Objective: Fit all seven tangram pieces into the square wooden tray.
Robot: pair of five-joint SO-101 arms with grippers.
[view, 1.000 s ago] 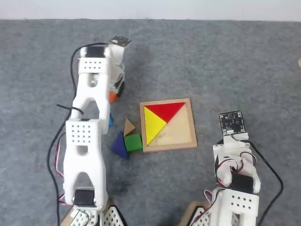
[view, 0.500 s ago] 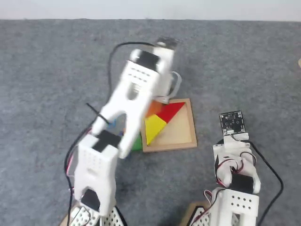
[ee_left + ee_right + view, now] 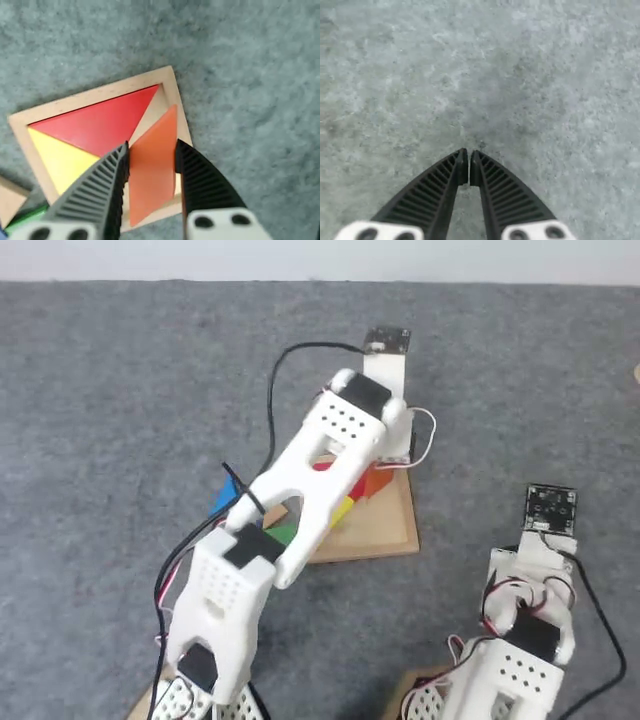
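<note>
The square wooden tray (image 3: 100,92) holds a red triangle (image 3: 100,125) and a yellow triangle (image 3: 65,160). My left gripper (image 3: 151,145) is shut on an orange piece (image 3: 152,170), held over the bare part of the tray beside the red triangle. In the high view the left arm stretches across the tray (image 3: 400,530), and the orange piece (image 3: 378,481) peeks out under its wrist. A green piece (image 3: 284,533) and a blue piece (image 3: 224,495) lie on the carpet left of the tray. My right gripper (image 3: 469,152) is shut on nothing above bare carpet.
A tan piece (image 3: 10,197) lies just outside the tray near the green one. The right arm (image 3: 530,580) stands at the lower right, away from the tray. Grey carpet covers the table all around.
The left arm has swung right from the loose pieces to above the tray, carrying the orange piece. The right arm has shifted a little to the right.
</note>
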